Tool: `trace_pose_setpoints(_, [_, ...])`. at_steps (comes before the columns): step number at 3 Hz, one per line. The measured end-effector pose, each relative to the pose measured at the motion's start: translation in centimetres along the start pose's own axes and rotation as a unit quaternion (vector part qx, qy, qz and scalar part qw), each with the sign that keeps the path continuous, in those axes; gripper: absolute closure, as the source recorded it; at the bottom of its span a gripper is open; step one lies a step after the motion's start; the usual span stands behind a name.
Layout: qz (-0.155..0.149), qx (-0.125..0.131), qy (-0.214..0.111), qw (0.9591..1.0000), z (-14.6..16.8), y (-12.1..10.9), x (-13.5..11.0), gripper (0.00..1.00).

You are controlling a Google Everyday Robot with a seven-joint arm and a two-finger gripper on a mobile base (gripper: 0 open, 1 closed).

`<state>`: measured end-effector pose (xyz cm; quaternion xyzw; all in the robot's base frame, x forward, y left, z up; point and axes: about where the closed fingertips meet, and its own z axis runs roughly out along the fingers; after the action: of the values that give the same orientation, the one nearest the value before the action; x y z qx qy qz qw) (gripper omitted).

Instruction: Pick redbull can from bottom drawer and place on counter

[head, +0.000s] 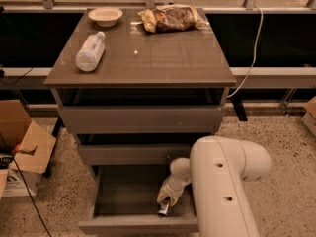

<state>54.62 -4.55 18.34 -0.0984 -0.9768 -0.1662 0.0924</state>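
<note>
The bottom drawer (123, 191) is pulled open below the two narrower drawers. The redbull can (163, 211) shows only as a small shiny silver piece near the drawer's front right. My gripper (167, 198) reaches down into the drawer from the white arm (222, 191) and sits right over the can, hiding most of it. I cannot tell whether it holds the can. The counter (148, 58) is the glossy grey-brown top of the cabinet, above and behind the arm.
On the counter lie a clear water bottle (90, 52) at the left, a small bowl (105, 16) at the back left and a snack bag (170, 18) at the back. A cardboard box (22, 152) stands on the floor at the left. A cable (253, 53) hangs at the right.
</note>
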Motion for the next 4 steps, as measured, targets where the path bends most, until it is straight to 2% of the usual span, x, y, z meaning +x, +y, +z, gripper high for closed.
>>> trace_pose_setpoints(1, [-0.028, -0.031, 0.001, 0.9991, -4.1, 0.2, 1.9, 1.00])
trace_pose_setpoints(2, [-0.095, -0.049, 0.005, 0.9942, -10.0, -0.6, 5.1, 1.00])
trace_pose_setpoints(3, [-0.145, -0.042, -0.015, 0.9885, -16.4, -2.5, 8.2, 1.00])
trace_pose_setpoints(4, [-0.190, -0.025, -0.046, 0.9804, -22.7, -4.6, 12.7, 1.00])
